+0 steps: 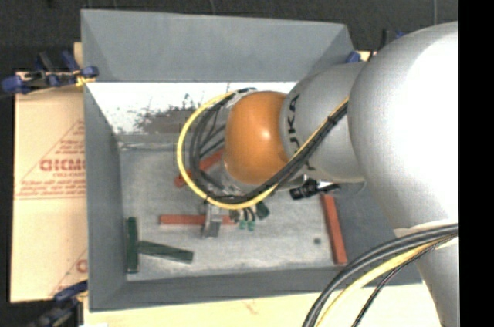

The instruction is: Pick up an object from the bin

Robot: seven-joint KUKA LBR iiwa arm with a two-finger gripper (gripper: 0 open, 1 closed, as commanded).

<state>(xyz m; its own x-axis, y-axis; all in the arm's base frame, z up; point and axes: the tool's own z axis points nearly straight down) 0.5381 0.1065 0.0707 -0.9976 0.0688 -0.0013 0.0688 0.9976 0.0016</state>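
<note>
Grey bin (100, 187) floor w/ pincer (211, 226) at red stick (179, 220) end, grip state unclear.

The gripper (210, 226) hangs low over the floor of the grey bin (100, 187), under the arm's orange cover (255, 136); a flat orange-red bar (179, 220) runs from it towards view-left; a small green piece (248, 224) lies just beside it on the other side; a dark green stick (164, 251) lies farther left, nearer the front wall; an orange-red strip (333, 229) lies well apart to view-right.
</note>
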